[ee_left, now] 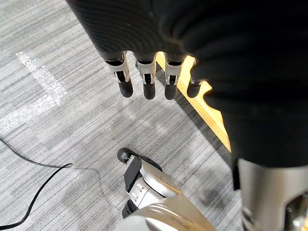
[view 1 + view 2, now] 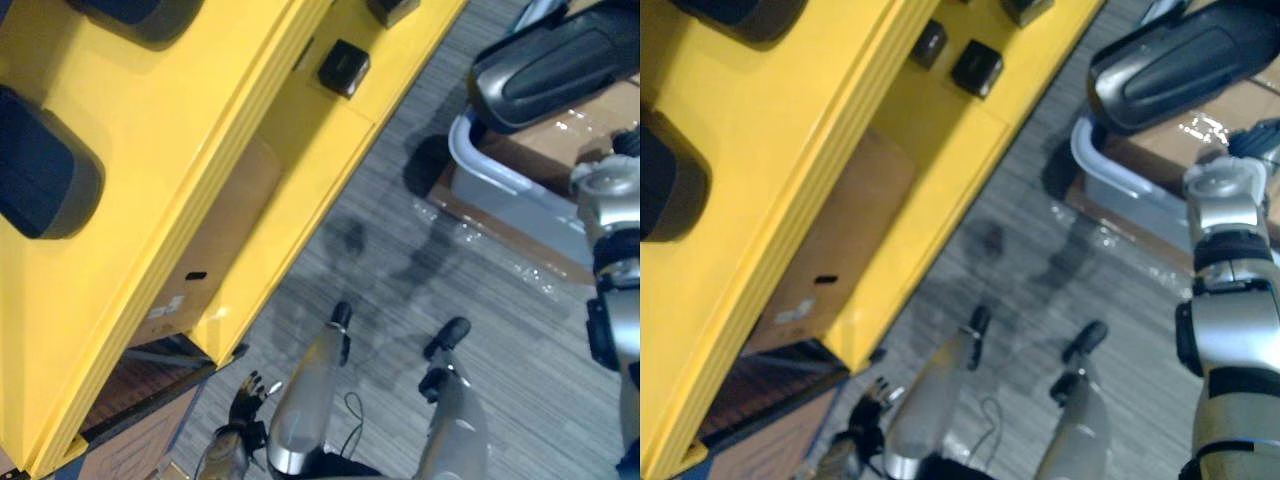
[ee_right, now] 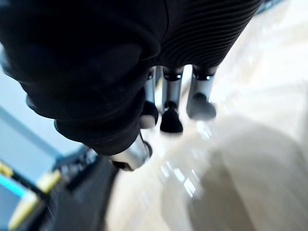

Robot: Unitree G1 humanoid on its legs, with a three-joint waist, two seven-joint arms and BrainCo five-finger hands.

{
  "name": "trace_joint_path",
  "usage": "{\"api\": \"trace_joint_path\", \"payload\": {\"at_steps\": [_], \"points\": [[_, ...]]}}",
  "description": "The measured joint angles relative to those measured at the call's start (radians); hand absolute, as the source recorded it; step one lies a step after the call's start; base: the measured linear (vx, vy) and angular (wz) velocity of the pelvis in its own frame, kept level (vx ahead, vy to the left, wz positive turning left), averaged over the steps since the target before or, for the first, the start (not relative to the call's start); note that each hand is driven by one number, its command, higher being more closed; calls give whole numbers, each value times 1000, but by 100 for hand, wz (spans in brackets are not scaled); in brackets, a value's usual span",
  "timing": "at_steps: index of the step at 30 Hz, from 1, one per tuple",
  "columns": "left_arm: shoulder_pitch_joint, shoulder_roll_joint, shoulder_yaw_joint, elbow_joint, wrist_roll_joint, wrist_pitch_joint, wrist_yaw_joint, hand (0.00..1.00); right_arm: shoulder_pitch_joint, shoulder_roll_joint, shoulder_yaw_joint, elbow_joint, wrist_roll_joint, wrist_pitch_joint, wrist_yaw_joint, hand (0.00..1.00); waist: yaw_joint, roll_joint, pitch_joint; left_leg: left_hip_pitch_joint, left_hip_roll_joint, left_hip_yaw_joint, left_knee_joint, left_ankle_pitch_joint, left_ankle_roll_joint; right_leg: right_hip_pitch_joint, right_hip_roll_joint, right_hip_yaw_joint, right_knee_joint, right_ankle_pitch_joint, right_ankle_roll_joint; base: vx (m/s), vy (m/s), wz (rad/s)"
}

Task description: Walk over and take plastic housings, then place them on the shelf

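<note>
**Left eye view: housings lie on the shelf and by the bin, both hands empty**

Left eye view has the yellow shelf running across its left half. Two rounded dark housings lie on the shelf's top level at the far left, well apart from either hand. Further right, on a lower yellow ledge, sit small black blocks. A brown board shows in the opening above that ledge.

Below the shelf's near corner the left hand hangs low over the grey carpet. In its wrist view its fingers point straight down in a loose row, slightly apart, with nothing between them and the thumb.

To the right, across the carpet, stands a grey bin against a cardboard box. A large dark housing lies over the bin's far end and the box. Whether it rests on them cannot be told.

At the right edge the right arm reaches up toward that housing, and the right hand shows just beside its right end. Contact cannot be made out. In the right wrist view the hand's fingers are curled and nearly closed, a little apart, over a glossy pale surface, and they hold nothing.
</note>
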Motion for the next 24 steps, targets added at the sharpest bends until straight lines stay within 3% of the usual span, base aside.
{"api": "trace_joint_path", "payload": {"at_steps": [3,7,10,13,16,19,24], "points": [[1,0,-1,0,-5,3,1,0,0,0,-13,-66,-44,-41,-129,0,-6,0,0,0,0,2,1,0,0,1,1,1,-5,1,1,0,0,0],[3,6,0,-3,-8,28,1,0,0,0,-90,-266,-123,-95,-362,0,-28,-1,0,0,0,3,2,-1,0,13,7,0,-33,18,6,0,0,0],[3,10,1,-9,-29,46,1,0,0,7,-95,-397,-181,-120,-431,0,-43,-2,1,-9,2,4,7,-2,1,13,12,1,-47,28,7,3,5,-1],[2,10,5,-13,-38,59,1,0,0,44,-64,-481,-233,-126,-416,0,-44,-4,2,-19,11,4,28,-16,-1,13,27,2,-57,34,6,-8,3,-9],[2,10,19,-21,-38,71,0,0,-1,76,-14,-503,-237,-125,-345,0,-40,-8,5,-30,22,2,39,-23,-2,13,37,1,-68,36,4,-12,0,-4],[1,10,20,-22,-38,71,-1,0,-6,110,93,-486,-218,-108,-196,0,-20,-15,8,-37,24,-3,40,-23,-2,13,39,-5,-75,39,4,7,-3,3],[0,8,20,-21,-37,60,-5,0,-47,151,168,-369,-168,-99,-39,0,12,-17,8,-49,23,-26,46,-22,-3,16,40,-29,-72,42,3,24,-4,11]]}}
